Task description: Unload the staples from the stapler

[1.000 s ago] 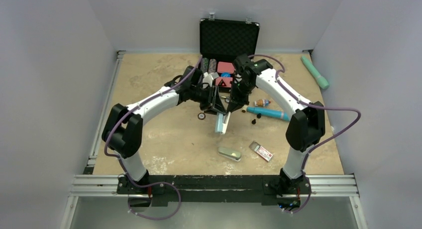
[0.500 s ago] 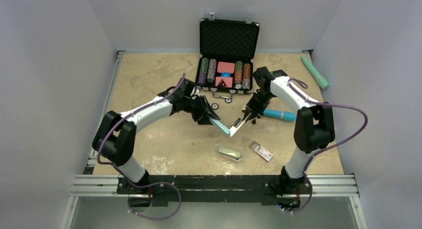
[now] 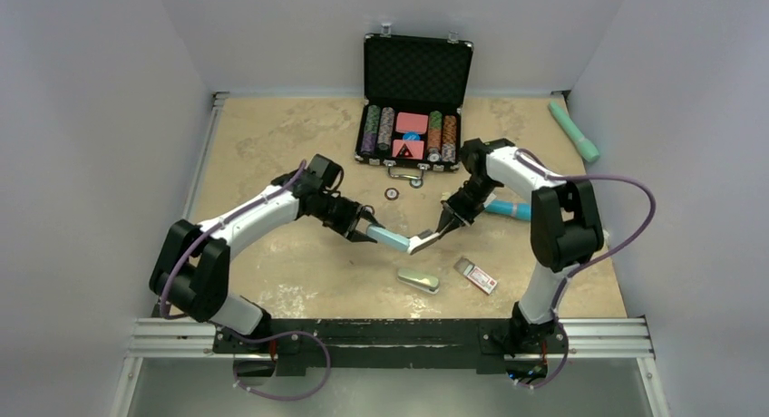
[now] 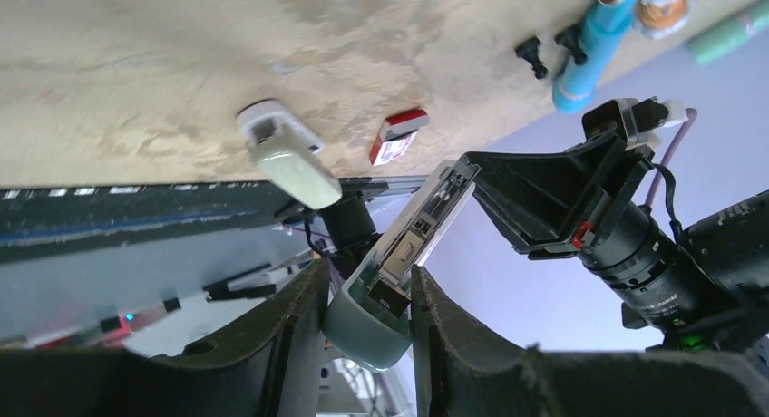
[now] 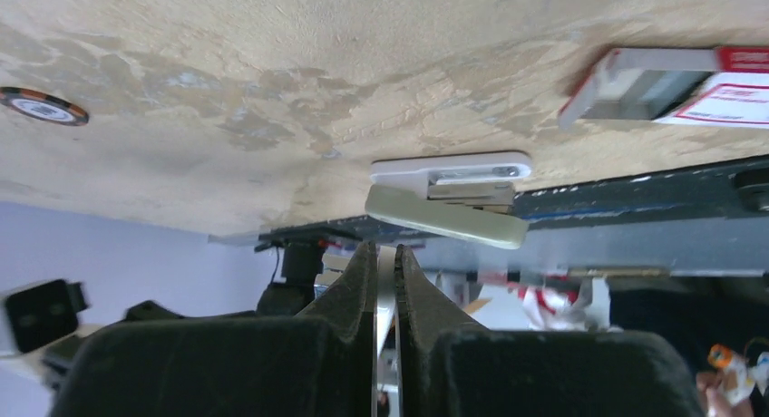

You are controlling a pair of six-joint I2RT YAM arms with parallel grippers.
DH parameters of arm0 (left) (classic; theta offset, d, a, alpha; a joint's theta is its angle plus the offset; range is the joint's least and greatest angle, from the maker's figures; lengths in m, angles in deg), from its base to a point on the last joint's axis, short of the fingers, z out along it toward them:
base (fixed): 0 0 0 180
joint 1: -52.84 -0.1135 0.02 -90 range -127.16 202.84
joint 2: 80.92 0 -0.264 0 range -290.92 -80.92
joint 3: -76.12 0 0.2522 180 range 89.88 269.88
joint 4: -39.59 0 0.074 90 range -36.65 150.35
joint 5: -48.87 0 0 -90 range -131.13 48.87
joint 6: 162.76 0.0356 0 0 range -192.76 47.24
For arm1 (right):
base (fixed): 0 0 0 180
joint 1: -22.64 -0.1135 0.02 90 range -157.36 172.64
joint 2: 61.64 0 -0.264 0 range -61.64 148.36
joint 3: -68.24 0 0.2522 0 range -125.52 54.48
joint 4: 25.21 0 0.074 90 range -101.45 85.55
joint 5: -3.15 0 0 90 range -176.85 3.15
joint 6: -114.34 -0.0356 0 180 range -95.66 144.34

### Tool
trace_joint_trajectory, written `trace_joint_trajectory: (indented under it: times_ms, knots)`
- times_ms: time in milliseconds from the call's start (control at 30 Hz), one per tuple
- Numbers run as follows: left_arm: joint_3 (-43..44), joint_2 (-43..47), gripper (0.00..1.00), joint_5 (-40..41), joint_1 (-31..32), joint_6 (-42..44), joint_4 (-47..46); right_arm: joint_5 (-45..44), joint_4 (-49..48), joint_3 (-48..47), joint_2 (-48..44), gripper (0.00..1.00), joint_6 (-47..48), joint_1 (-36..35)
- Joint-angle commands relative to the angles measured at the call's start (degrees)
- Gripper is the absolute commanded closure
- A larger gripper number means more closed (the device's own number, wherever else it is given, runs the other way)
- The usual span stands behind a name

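Held clear of the table [image 3: 299, 254] between both arms, the teal stapler [image 3: 399, 241] hangs near the middle of the workspace, hinged open into a shallow V. My left gripper [image 3: 363, 232] is clamped on the rounded end of the teal top cover, its fingers [image 4: 290, 344] pressing either flank. My right gripper [image 3: 446, 221] is pinched hard on the thin pale base, which shows edge-on as a narrow strip in the right wrist view. I judge the stapler light and rigid, part smooth plastic shell and part thin sheet metal. The shell looks apt to slide under the pads, and the metal arm could twist if levered sideways. The teal top cover looks the safest place to hold, across its broad flanks. The base is better taken near the hinge than at the tip. From the left wrist view the magazine channel lies exposed, though I cannot tell whether staples sit in it. A second pale stapler [image 3: 418, 279] and a small staple box [image 3: 476, 275] lie on the table below, well apart from both grippers.
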Motion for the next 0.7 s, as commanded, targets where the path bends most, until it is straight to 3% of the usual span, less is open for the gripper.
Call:
trace_joint_trajectory:
  times_ms: [0, 100, 267, 300, 333, 400, 433, 500, 567, 667]
  knots:
    - [-6.07, 5.75, 1.00, 4.88, -1.26, -13.21, 16.41, 2.80, 1.26, -2.11, 5.48, 1.00, -1.18, 1.26]
    - [-7.30, 6.66, 1.00, 5.33, -1.44, -14.92, 16.37, 2.41, 1.17, -3.29, 7.20, 1.00, -2.69, 1.29]
    - [-5.66, 5.25, 1.00, 6.33, -2.18, -9.53, 22.45, -0.74, 1.15, -2.46, 7.43, 1.00, -3.11, 1.75]
    - [-7.56, 5.16, 1.00, 2.33, -2.44, -9.19, 18.40, -0.66, 1.17, -1.25, 7.87, 1.00, -2.70, 1.88]
    - [-8.29, 5.48, 1.00, 3.29, -2.49, -8.39, 17.32, -1.53, 1.13, -1.08, 8.56, 1.00, -1.43, 1.85]
    - [-11.24, 6.37, 1.00, 0.97, -3.44, -8.29, 18.95, -4.03, 1.21, 0.17, 8.86, 1.00, -0.56, 1.97]
    - [-12.83, 7.68, 1.00, 1.01, -3.77, -8.92, 15.12, -4.73, 1.18, 0.90, 8.09, 1.00, -0.92, 1.87]
    - [-13.99, 9.40, 1.00, 6.98, -6.07, -7.67, 18.38, -6.56, 1.17, 1.68, 6.15, 1.00, -2.00, 1.84]
    - [-17.30, 8.11, 1.00, 3.02, -9.80, -6.29, 12.90, -6.98, 1.21, 1.02, 4.80, 1.00, -1.71, 1.78]
    - [-11.16, 3.81, 1.00, 3.88, -12.28, 1.26, 18.73, -7.21, 1.25, -1.49, 4.22, 1.00, 1.04, 1.71]
